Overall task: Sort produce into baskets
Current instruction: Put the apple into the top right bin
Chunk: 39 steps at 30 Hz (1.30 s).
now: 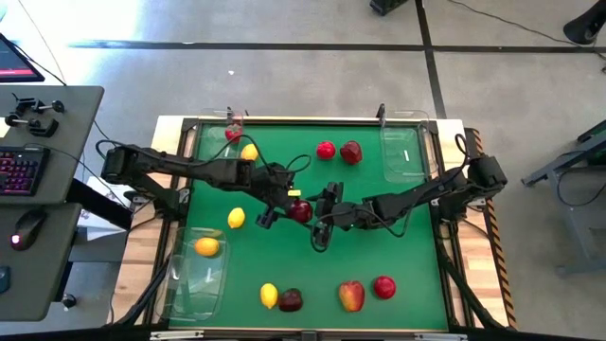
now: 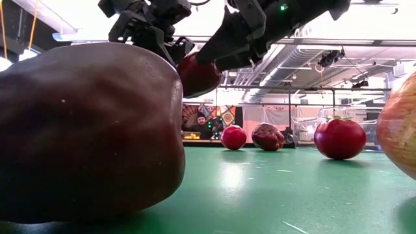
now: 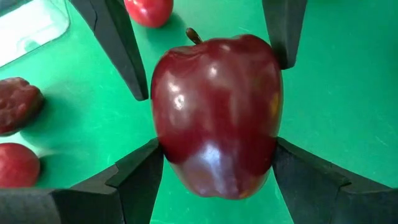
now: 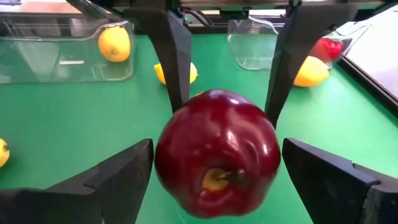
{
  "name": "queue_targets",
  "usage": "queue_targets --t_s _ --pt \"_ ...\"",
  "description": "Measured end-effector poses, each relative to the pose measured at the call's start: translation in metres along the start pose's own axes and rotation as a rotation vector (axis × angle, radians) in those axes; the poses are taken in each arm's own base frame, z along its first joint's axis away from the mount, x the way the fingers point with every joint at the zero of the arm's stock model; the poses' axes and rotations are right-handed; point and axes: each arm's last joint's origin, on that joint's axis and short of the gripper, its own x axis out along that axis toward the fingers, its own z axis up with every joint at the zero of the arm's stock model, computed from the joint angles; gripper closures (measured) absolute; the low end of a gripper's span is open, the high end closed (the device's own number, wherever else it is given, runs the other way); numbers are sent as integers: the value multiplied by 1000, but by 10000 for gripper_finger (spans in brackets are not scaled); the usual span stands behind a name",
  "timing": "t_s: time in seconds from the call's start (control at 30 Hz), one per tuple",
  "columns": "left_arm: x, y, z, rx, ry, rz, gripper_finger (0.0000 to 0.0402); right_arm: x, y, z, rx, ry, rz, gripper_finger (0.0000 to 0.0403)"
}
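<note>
A dark red apple [image 1: 301, 210] hangs above the middle of the green table between my two grippers. My left gripper [image 3: 214, 162], reaching in from the table's left, is shut on it. My right gripper [image 4: 217, 155] comes from the table's right and is open; its fingers [image 3: 118, 50] stand on either side of the apple's stem end without clearly touching it. The apple's stem [image 4: 217, 180] points toward the right arm. The low view shows the apple [image 2: 198, 75] clear of the table. My left gripper pinches the apple's two sides [image 3: 163, 149] between its two fingers, at the half away from the stem. The fingers slant down from the table's left. The apple is lifted clear of the table, lying over with its stem pointing away from this gripper.
Clear baskets stand at the far left [image 1: 213, 142], far right [image 1: 402, 152] and near left [image 1: 194, 275], the last holding a lemon [image 1: 206, 247]. Loose lemons [image 1: 236, 218], red fruits [image 1: 326, 150] and apples [image 1: 351, 296] lie around the table, mostly along its far and near edges.
</note>
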Motion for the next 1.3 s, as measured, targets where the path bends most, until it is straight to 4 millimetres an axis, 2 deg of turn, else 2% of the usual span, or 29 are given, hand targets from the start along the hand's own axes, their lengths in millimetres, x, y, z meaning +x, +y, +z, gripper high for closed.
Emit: queue_targets --t_s 0.57,0.87,1.3 --pt "-3 2 6 -13 -48 -15 136 0 0 -1 -8 5 1 56" --pt "-3 3 7 -20 -49 -17 136 0 0 -1 -8 6 1 94" --pt "-2 3 5 -21 -51 -3 135 -2 -1 0 -18 12 2 99"
